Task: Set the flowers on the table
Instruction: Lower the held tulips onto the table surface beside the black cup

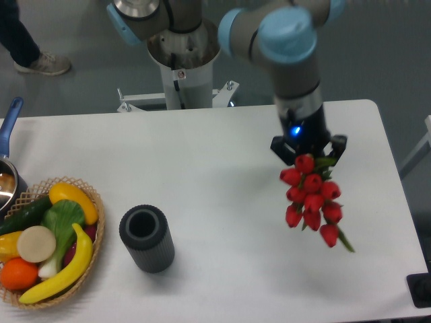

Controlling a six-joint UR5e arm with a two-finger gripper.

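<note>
The flowers (pixel 312 199), a bunch of red tulips with green stems, hang at the right side of the white table (pixel 215 168). The red heads spread toward the table's front, with a green stem tip poking out at the lower right. My gripper (pixel 308 152) is directly above the bunch and shut on its upper end; the fingers are mostly hidden behind the blossoms. The bunch is clear of the tabletop.
A dark grey cylindrical vase (pixel 146 237) stands left of centre. A wicker basket (pixel 47 245) of fruit and vegetables sits at the front left corner. A pot with a blue handle (pixel 8 155) is at the left edge. A person's foot (pixel 42 64) is on the floor behind.
</note>
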